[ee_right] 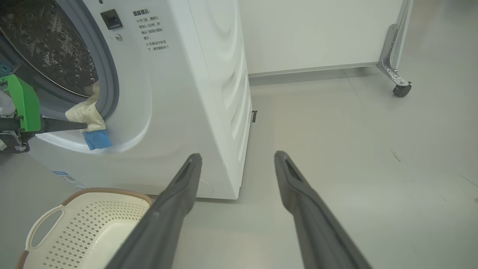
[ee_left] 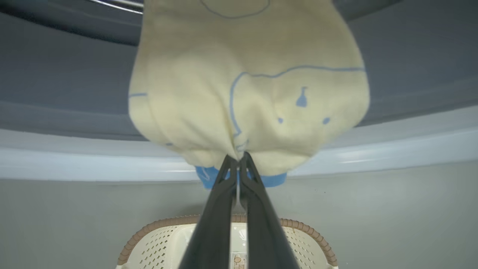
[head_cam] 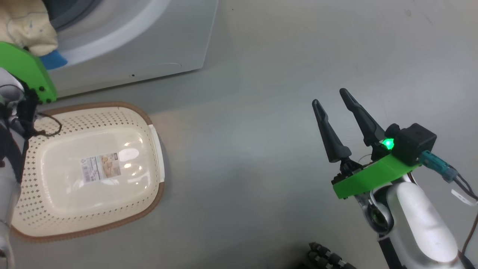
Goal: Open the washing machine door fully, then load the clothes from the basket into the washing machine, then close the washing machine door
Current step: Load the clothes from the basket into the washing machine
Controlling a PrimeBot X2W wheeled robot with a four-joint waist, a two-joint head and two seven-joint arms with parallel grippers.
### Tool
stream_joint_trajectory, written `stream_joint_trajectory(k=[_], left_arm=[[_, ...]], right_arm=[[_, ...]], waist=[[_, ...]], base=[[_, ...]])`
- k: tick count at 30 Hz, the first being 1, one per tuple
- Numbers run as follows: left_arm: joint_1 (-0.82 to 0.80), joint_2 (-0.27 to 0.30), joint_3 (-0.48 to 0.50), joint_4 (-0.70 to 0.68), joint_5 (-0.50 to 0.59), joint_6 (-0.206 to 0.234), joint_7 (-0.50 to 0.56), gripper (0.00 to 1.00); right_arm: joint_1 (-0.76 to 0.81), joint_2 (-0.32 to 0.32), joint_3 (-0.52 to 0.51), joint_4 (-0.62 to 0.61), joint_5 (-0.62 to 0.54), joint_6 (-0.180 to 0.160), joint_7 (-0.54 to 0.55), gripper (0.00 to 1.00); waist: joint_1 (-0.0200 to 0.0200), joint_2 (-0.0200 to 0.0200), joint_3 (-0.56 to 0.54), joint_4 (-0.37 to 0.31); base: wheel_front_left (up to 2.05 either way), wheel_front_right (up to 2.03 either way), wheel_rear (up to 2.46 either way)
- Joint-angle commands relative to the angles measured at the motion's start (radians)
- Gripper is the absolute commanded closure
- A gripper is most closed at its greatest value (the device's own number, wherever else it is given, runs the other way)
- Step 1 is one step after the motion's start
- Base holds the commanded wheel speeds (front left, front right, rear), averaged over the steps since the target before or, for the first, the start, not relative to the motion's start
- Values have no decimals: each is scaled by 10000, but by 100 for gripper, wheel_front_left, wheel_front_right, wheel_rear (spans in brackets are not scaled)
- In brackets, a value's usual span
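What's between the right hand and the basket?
Bare grey floor. In the head view nothing lies between the basket and the open right hand.

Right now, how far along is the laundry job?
Done: the washing machine is open, and the basket shows its bare floor. In hand: the left gripper is shut on the yellow garment at the rubber rim, blue cuff hanging outside. Left: push it into the drum, release, close the door. The right gripper hangs open.
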Motion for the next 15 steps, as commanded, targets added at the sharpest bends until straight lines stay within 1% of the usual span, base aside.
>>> stream_joint_trajectory(k=[1,6,11,13,14,15], left_arm=[[-375,498,191,-462,57,42,114,100],[-254,720,111,-1511,12,57,661,100],[-232,1225,319,-2992,6,416,780,100],[-279,1445,463,-3550,42,603,638,100],[-270,1565,495,-3739,70,680,672,100],[-270,1565,495,-3739,70,680,672,100]], right_arm=[[-71,-87,112,-245,-55,-29,-92,0],[-72,-87,58,-248,-106,-29,-93,0],[-89,-87,75,-287,-104,-29,-94,0],[-116,-87,126,-299,-78,-29,-94,0],[-132,-87,166,-299,-54,-29,-94,0],[-132,-87,166,-299,-54,-29,-94,0]], waist=[[0,0,-42,85],[0,0,-79,277],[0,0,-13,302],[0,0,58,238],[0,0,89,178],[0,0,89,178]], base=[[0,0,0],[0,0,0],[0,0,0],[0,0,0],[0,0,0],[0,0,0]])
